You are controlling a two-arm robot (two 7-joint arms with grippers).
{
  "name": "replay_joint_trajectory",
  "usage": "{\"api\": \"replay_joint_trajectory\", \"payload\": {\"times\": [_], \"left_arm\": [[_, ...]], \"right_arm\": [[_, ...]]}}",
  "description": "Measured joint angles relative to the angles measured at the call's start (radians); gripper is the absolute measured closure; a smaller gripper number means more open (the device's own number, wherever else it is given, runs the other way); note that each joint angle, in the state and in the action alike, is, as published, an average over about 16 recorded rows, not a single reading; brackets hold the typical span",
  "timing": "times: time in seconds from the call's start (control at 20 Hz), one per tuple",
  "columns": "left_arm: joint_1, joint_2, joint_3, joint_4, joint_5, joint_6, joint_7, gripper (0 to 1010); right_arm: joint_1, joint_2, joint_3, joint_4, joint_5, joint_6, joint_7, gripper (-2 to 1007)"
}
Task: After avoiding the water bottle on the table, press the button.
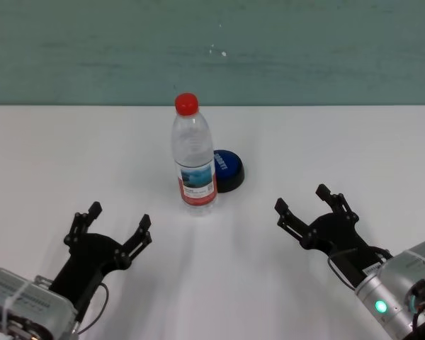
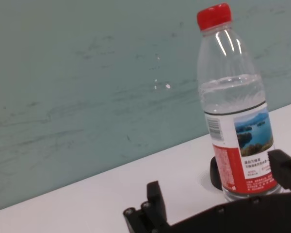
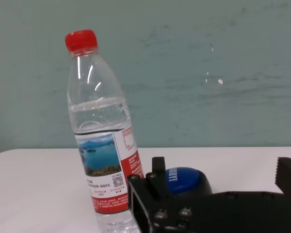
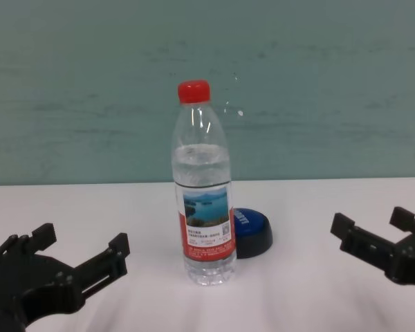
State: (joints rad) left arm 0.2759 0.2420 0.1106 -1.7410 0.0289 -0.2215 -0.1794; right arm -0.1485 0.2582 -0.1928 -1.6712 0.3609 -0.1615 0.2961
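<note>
In front of you the water bottle (image 1: pixel 194 157) stands upright near the middle of the table (image 1: pixel 326 142), red cap on top and the lake-photo label wrapped around its lower half, with clear water filling it to just above the label. The button (image 1: pixel 227 169) sits on the tabletop right behind the bottle and a little toward your right side; from the head view its blue dome and black base peek out from behind the bottle's right flank, and the two look to be touching or very nearly so, though you cannot tell which. In the chest view the bottle covers the button's left part, so you see only its right portion low beside the label. Your left gripper (image 1: pixel 118 225) hovers over the near left part of the table, well apart from the bottle, its two fingers spread wide with nothing between them. Your right gripper (image 1: pixel 301 199) sits at the near right, also well clear of both bottle and button, with its fingers likewise splayed wide and empty. From the right wrist view you look past the black finger (image 3: pixel 144 199) to the blue dome with white lettering, with the bottle standing beside it. From the left wrist view the bottle stands tall at the right of the frame and only a dark sliver of the button's base shows at its foot. A teal wall (image 1: pixel 92 49) runs behind the table's far edge.
</note>
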Motion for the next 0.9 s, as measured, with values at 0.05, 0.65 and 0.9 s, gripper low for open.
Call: {"api": "replay_joint_trajectory", "payload": {"times": [0.05,0.65,0.9], "left_arm": [[0.0,0.0,0.0,0.0,0.0,0.0,0.0,10],[0.0,0.0,0.0,0.0,0.0,0.0,0.0,10],[0.0,0.0,0.0,0.0,0.0,0.0,0.0,10]], "right_arm": [[0.0,-0.001,0.001,0.0,0.001,-0.003,0.001,1],[-0.008,-0.003,0.01,-0.01,0.0,-0.016,-0.002,1],[-0.01,-0.003,0.012,-0.013,-0.003,-0.017,-0.005,1]]}}
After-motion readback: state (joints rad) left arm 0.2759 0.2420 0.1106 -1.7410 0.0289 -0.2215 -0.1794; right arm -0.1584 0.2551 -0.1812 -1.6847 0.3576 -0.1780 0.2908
